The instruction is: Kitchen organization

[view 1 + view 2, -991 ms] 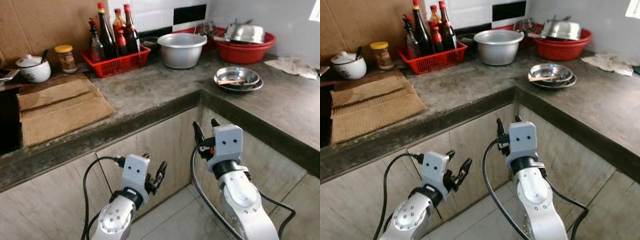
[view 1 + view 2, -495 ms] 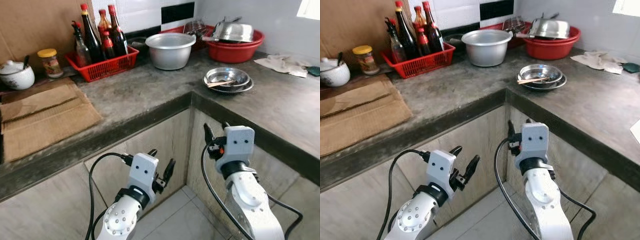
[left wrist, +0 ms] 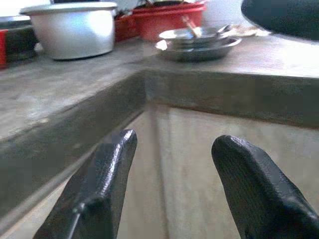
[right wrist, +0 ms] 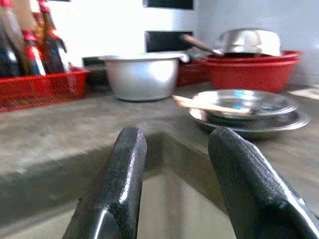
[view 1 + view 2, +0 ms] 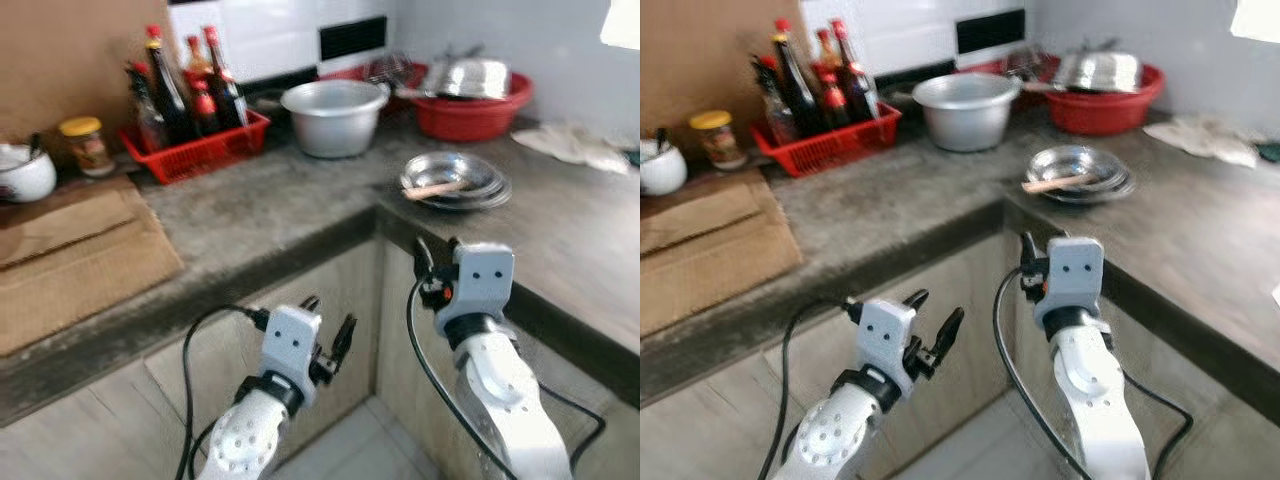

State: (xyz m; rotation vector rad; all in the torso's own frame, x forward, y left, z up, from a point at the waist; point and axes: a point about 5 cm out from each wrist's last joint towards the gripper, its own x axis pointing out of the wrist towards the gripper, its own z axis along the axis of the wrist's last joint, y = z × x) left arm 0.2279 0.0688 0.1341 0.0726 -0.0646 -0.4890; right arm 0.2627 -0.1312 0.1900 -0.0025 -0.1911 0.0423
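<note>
1. Left wrist view: the left gripper [image 3: 172, 186] has its two black fingers [image 3: 107, 174] spread apart with nothing between them; it hangs below the counter [image 3: 60, 107] edge, facing the pale cabinet front [image 3: 199, 164] at the inner corner.
2. Right wrist view: the right gripper [image 4: 172, 184] likewise has its fingers [image 4: 124, 174] spread and empty, raised about level with the counter edge and pointing at the stacked steel plates [image 4: 249, 112].
3. Left eye view: the left gripper [image 5: 325, 340] is low and near, in front of the cabinet; the right gripper [image 5: 435, 262] stands higher, just near of the counter's corner.
4. The steel plates [image 5: 455, 180] lie on the right arm of the L-shaped counter, with a wooden utensil [image 5: 432, 189] resting across them.
5. Far of the plates sits a steel pot [image 5: 333, 117]; to its right a red basin [image 5: 470, 105] holds an upturned steel bowl [image 5: 478, 77].
6. To the pot's left a red basket [image 5: 195, 150] holds several dark bottles [image 5: 165, 90].
7. Further left stand a yellow-lidded jar [image 5: 82, 145] and a white lidded pot [image 5: 22, 172].
8. Flattened cardboard [image 5: 75, 265] covers the counter's left part.
9. A pale cloth [image 5: 580, 145] lies at far right; the view is slightly blurred.
</note>
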